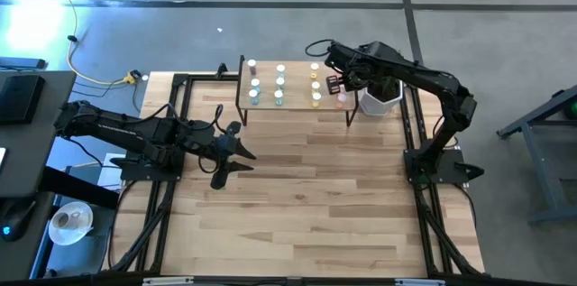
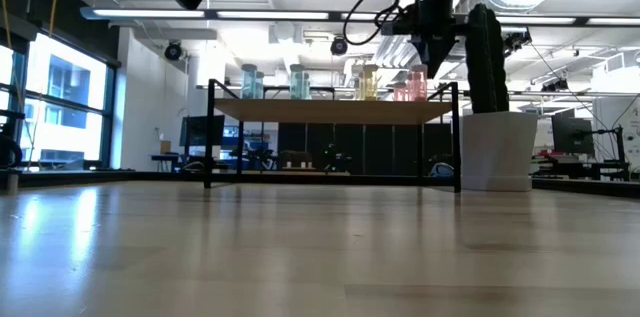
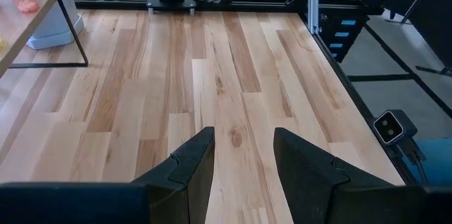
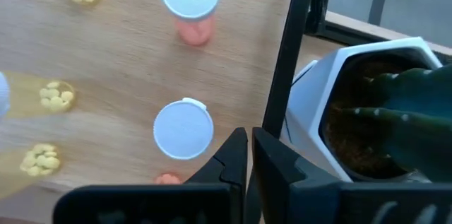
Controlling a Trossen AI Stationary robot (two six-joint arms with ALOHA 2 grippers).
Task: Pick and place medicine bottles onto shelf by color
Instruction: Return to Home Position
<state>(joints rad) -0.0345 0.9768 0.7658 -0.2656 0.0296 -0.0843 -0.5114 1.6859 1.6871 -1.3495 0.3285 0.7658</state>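
Medicine bottles (image 1: 279, 83) on shelf (image 1: 297, 89), pink ones (image 1: 341, 98) partly hidden (seemingly) under right gripper (image 1: 335, 81).

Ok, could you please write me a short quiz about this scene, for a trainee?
1. True or false: the left gripper holds a bottle.
2. Which stand at the end of the shelf nearest the white pot? A blue bottles, B green bottles, C pink bottles.
3. Fill in: the right gripper, shut, hangs above the ___.
Key: 1 false, it is open and empty; 2 C; 3 shelf.
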